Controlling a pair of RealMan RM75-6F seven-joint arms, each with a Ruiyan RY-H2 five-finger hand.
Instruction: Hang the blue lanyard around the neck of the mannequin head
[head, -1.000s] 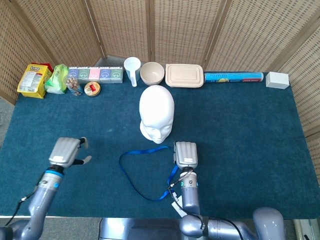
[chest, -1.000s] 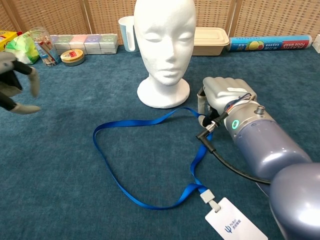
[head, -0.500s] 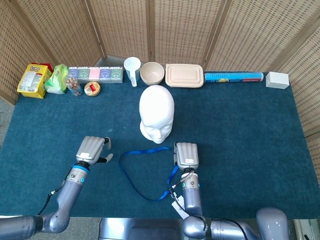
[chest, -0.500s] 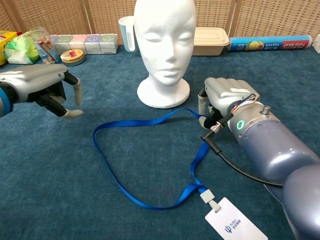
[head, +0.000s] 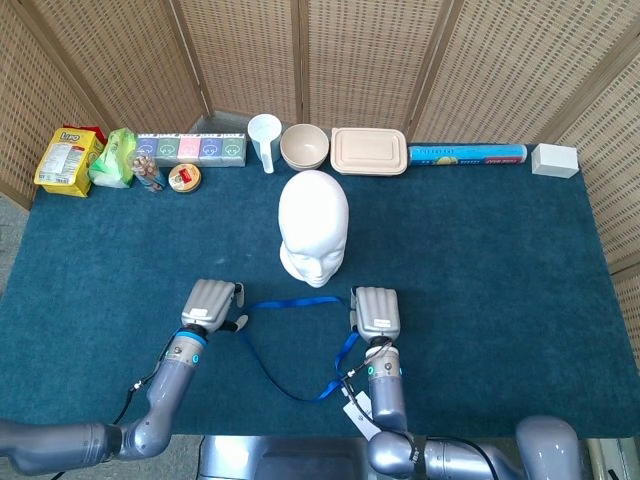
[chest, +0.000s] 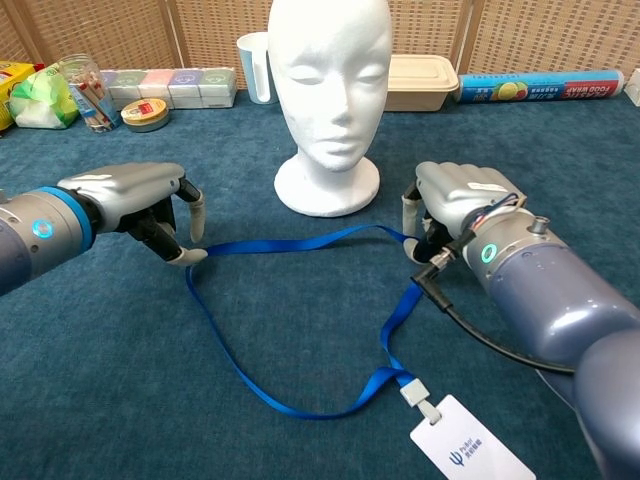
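- Chest view: the blue lanyard (chest: 300, 300) lies in a loop on the blue table cloth (chest: 300, 440), just in front of the mannequin head (chest: 328, 100).
- The right hand (chest: 455, 200) is clamped on the strap's right side.
- The left hand (chest: 150, 205) sits at the loop's left corner, fingers (chest: 190, 235) curled down; whether they grip the strap, I cannot tell.
- The white badge (chest: 470, 450) lies nearest the camera.

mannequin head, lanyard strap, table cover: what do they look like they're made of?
Mannequin head: probably foam, matte white with a faintly grainy surface. Blue lanyard: flat woven fabric ribbon, lying limp in a loop. Table cover: dark teal carpet-like cloth with a short fuzzy pile.
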